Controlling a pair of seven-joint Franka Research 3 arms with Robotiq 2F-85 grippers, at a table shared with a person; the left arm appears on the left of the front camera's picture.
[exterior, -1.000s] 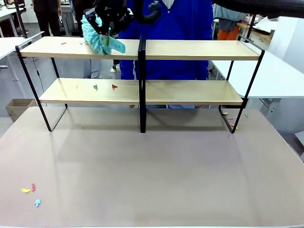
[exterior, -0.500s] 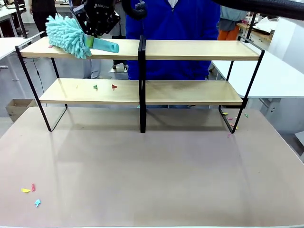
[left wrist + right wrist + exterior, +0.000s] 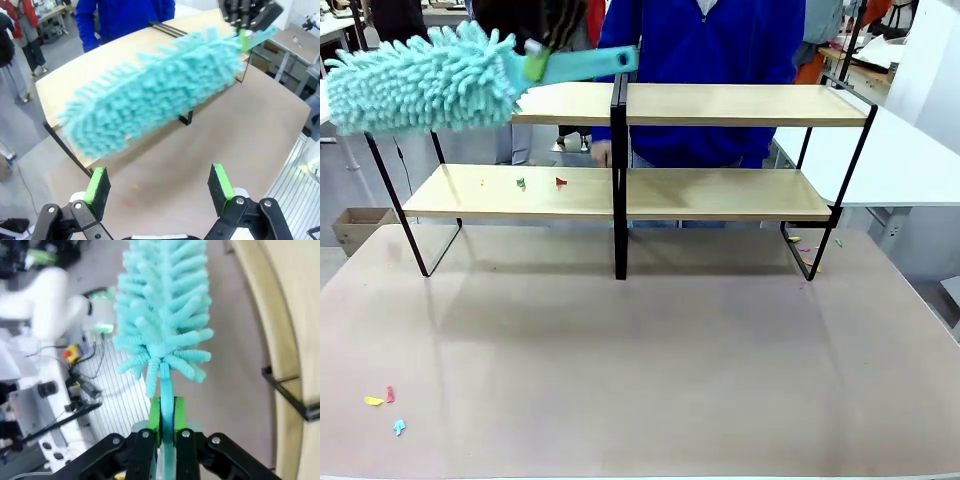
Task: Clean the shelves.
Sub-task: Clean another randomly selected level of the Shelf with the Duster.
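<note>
1. The shelves [image 3: 720, 105] are a long rack with two light-wood boards on a thin black frame. They stretch across the upper half of the front view and stand on the far part of a grey-brown table [image 3: 640, 360].
2. A fluffy teal duster [image 3: 420, 80] is in the upper left of the front view. Its fuzzy head sticks out past the left end of the top board.
3. The duster's teal handle [image 3: 585, 63] points right, toward the black centre post [image 3: 619, 170].
4. In the right wrist view, the right gripper [image 3: 166, 415] sits at the bottom middle. Its green pads are squeezed tight on the duster handle, and the fuzzy head points up.
5. In the left wrist view, the left gripper [image 3: 159, 187] is at the bottom. Its fingers are spread wide with nothing between them. The duster floats above them in the middle of the picture.
6. Small red and green scraps [image 3: 540, 183] lie on the left half of the lower board.
7. More tiny coloured scraps [image 3: 385, 405] lie on the table in the lower left of the front view.
8. A person in a blue top [image 3: 705, 40] stands behind the shelves, at the top middle.
</note>
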